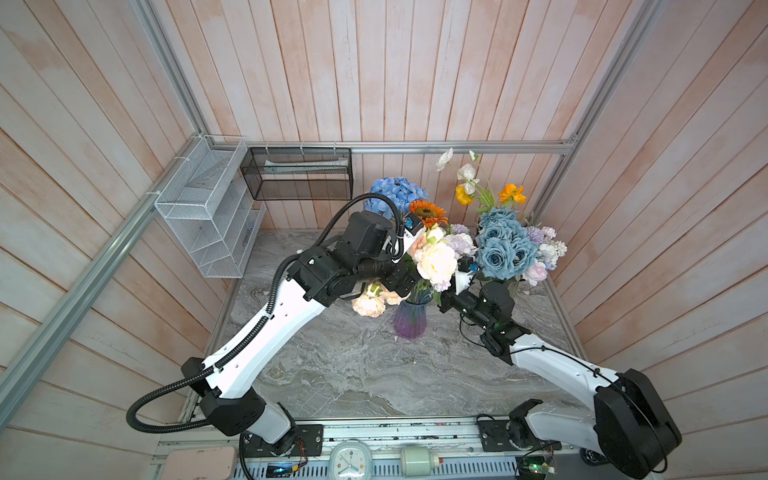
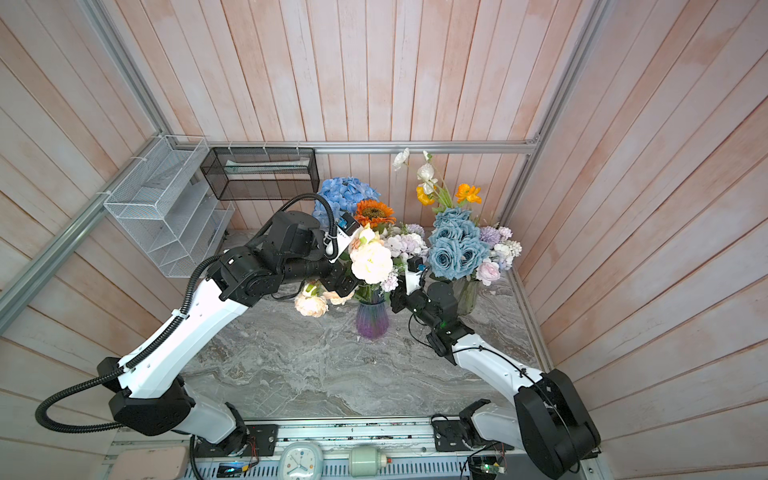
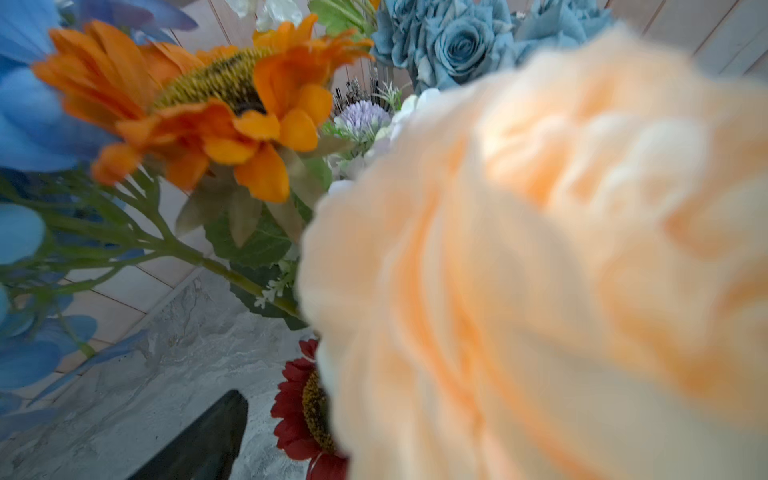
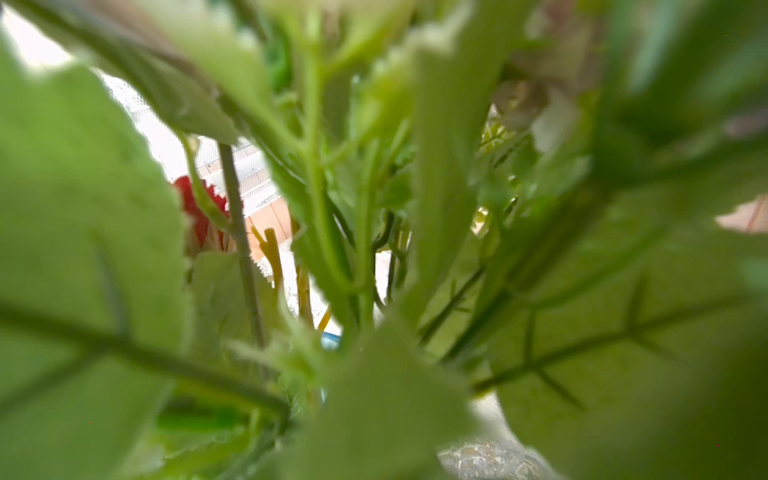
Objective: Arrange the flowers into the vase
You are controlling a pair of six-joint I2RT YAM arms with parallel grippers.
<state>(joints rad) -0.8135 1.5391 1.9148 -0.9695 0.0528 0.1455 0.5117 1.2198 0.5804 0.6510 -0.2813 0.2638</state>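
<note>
The flowers [image 1: 436, 262] stand in the purple vase [image 1: 410, 320] at the middle of the table [image 1: 353, 374]. Their stems are roughly upright and the heads fan up and outward, while two peach roses [image 1: 370, 303] droop to its left. My left gripper [image 1: 405, 280] is at the bunch's left side. Its one visible finger [image 3: 199, 436] stands far off-centre, so the jaws are spread; the other is lost behind a blurred peach bloom [image 3: 540, 270]. My right gripper [image 1: 445, 302] is buried in leaves [image 4: 582, 311] on the right, and I cannot tell its grip.
</note>
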